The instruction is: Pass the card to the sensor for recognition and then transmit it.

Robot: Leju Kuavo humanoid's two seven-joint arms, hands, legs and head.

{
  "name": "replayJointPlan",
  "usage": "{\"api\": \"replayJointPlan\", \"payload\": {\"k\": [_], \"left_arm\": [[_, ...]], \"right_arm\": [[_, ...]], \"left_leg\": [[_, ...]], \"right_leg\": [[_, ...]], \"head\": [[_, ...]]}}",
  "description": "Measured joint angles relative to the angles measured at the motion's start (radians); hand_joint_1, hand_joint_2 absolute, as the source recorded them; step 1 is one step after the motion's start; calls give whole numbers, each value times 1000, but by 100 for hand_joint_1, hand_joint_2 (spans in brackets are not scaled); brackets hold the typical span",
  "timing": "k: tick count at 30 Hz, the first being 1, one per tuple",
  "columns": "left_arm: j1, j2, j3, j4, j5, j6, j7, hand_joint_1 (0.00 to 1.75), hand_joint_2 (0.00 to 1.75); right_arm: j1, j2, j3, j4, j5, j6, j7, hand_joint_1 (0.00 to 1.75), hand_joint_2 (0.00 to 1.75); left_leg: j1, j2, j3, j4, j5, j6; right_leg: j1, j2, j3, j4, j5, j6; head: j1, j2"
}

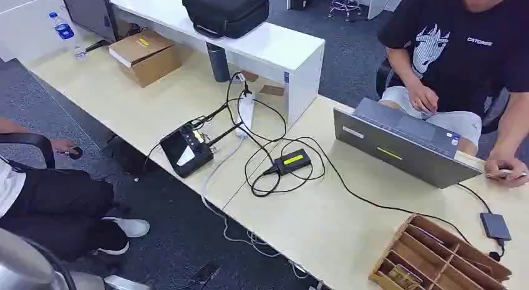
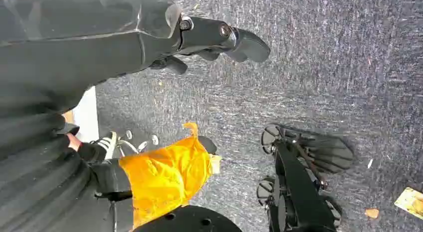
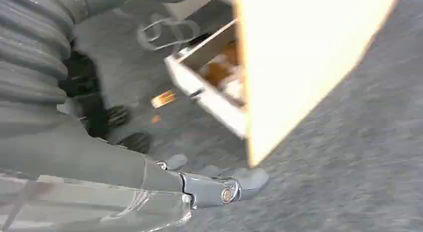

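Observation:
A wooden compartment rack (image 1: 436, 252) lies at the table's near right corner, with pale cards (image 1: 402, 276) in one slot. Just beyond it lies a small dark grey box (image 1: 496, 226) on a cable. My left hand (image 2: 209, 42) hangs over the blue-grey carpet, thumb stretched out, with nothing in it. My right hand (image 3: 214, 184) also hangs low beside the pale table edge (image 3: 299, 67), holding nothing; that view is blurred. A piece of my silver left arm (image 1: 25, 265) is at the head view's lower left corner.
A person in black works at a grey laptop (image 1: 399, 140) across the table. A black screened device (image 1: 187, 149), a power brick (image 1: 290, 160) and tangled cables lie mid-table. Another person sits at the left. A chair base (image 2: 299, 187) stands on the carpet by my left hand.

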Motion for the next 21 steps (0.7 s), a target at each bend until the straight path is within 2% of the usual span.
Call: {"api": "replayJointPlan", "payload": {"k": [6, 10, 16, 21], "left_arm": [[-2, -14, 0, 15, 20, -6, -10, 0, 175], [-2, -27, 0, 34, 42, -26, -19, 0, 175], [-3, -51, 0, 79, 79, -56, -25, 0, 175], [-3, -67, -1, 106, 107, -66, -27, 0, 175]], "right_arm": [[-23, -1, -21, -122, -53, 117, -217, 0, 175], [17, 55, 8, -384, -135, 79, -229, 0, 175], [138, 190, 146, -907, -224, -36, -210, 0, 175], [211, 241, 273, -1196, -193, -66, -273, 0, 175]], "left_leg": [[-1, -1, 0, 0, 0, 0], [0, -1, 0, 0, 0, 0], [1, 0, 0, 0, 0, 0], [1, 0, 0, 0, 0, 0]], "right_leg": [[0, 0, 0, 0, 0, 0], [0, 0, 0, 0, 0, 0], [0, 0, -1, 1, 0, 0], [1, 0, -1, 1, 0, -1]], "head": [[0, 0], [0, 0], [0, 0], [0, 0]]}}
